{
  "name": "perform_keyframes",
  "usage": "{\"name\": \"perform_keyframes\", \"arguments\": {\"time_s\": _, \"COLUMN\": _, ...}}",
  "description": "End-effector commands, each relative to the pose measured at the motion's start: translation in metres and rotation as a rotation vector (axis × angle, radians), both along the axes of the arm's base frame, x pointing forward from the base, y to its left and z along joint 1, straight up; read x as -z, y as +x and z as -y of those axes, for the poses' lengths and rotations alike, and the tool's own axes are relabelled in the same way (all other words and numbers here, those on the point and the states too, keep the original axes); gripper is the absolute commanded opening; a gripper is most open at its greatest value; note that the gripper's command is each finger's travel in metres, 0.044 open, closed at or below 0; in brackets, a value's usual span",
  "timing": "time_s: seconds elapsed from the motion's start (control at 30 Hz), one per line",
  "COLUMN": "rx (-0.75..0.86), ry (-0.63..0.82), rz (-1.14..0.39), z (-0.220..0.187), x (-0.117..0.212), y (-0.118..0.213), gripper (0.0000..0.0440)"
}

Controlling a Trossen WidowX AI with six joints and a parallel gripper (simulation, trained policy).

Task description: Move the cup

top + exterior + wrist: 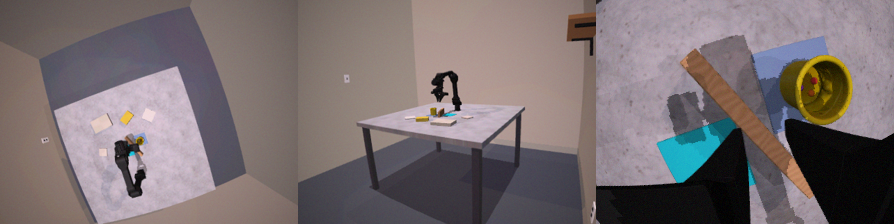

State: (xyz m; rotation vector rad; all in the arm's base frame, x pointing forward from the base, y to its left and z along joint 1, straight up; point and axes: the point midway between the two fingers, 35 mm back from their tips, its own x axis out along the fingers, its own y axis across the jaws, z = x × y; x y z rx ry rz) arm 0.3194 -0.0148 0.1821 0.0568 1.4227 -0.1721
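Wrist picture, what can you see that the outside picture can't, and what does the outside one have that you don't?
Only the wrist view shows little marbles inside the cup.
Only the exterior view shows the table legs and the yellow block.
Both show the cup, brown bar, blue pad, turquoise pad and gripper.
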Motion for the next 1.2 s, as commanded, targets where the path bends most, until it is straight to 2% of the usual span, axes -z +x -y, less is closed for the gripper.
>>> {"name": "perform_keyframes", "arguments": {"time_s": 0.0, "rx": -0.009, "ry": -0.011, "rz": -0.05, "z": 0.008, "x": 0.007, "y": -0.002, "gripper": 0.0113}}
{"name": "perform_keyframes", "arguments": {"time_s": 0.53, "rx": -0.037, "ry": -0.026, "rz": -0.169, "z": 0.038, "x": 0.043, "y": -0.011, "gripper": 0.0146}}
{"name": "perform_keyframes", "arguments": {"time_s": 1.17, "rx": -0.14, "ry": -0.009, "rz": -0.249, "z": 0.059, "x": 0.108, "y": -0.019, "gripper": 0.0169}}
